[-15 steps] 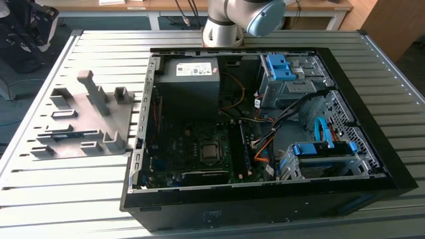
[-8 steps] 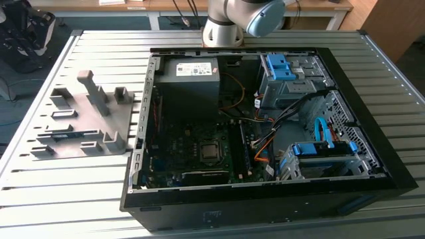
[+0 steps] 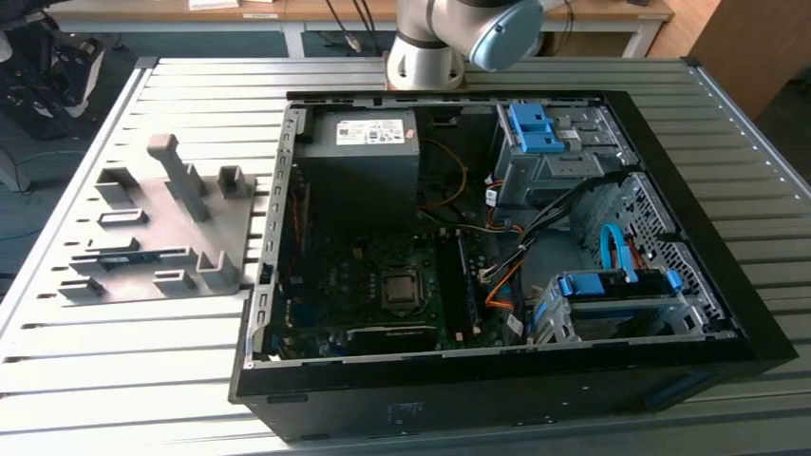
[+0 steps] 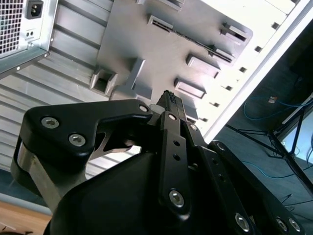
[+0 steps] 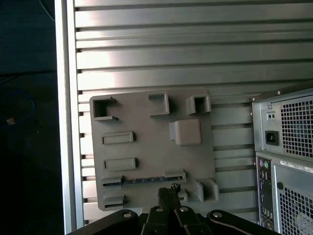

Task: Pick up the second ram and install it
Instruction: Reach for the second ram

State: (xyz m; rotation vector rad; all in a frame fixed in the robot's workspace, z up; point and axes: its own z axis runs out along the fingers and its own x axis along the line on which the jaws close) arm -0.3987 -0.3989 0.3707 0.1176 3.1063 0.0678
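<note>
My gripper point(image 5: 168, 192) has its fingers drawn together on nothing and hangs over the grey fixture plate point(image 5: 146, 132). The second ram point(image 5: 142, 180) stands on edge, seated in that plate, near the gripper's tip. The plate lies on the slatted bench point(image 5: 146, 49), beside the open computer case point(image 3: 507, 237).

Ribbed grey metal table point(image 3: 114, 380) is spanning the exterior view. A wooden-topped bench point(image 3: 140, 11) is standing behind it, and a brown wooden panel point(image 3: 761, 47) is showing at the exterior view's right. Dark floor point(image 4: 293, 73) is carrying loose blue cables point(image 4: 266, 119) — light is glaring off the table slats.
</note>
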